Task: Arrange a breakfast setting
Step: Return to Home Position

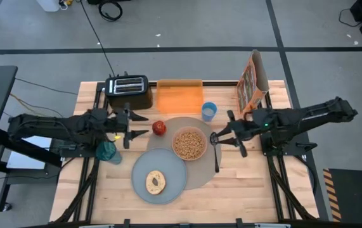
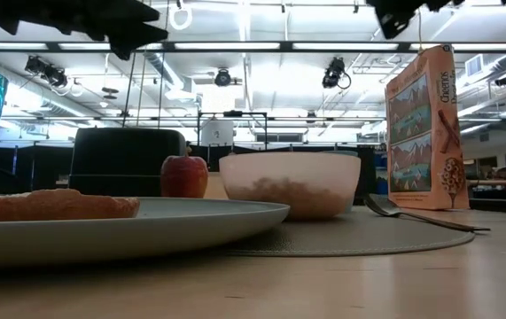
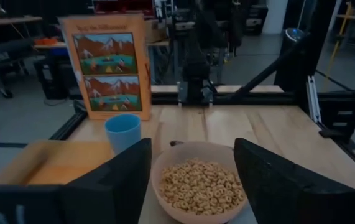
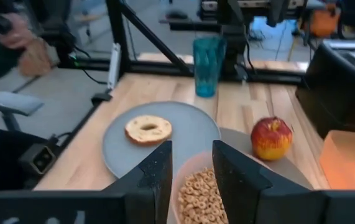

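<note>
the cereal box [image 2: 421, 133] carries the word "cheerios" near its upper right corner; its other print is too small to read.

Count on tabletop [image 1: 244, 190]: 1 round taupe mat [image 1: 203, 171], 1 grey plate [image 1: 168, 166], 1 pale pink bowl [image 1: 174, 144], 1 bagel [image 1: 155, 182], 1 red apple [image 1: 159, 128], 1 metal spoon [image 1: 216, 152], 1 small blue cup [image 1: 209, 111], 1 teal tumbler [image 1: 106, 152], 1 black toaster [image 1: 129, 92], 1 orange tray [image 1: 181, 98], 1 cereal box [image 1: 252, 82].
</note>
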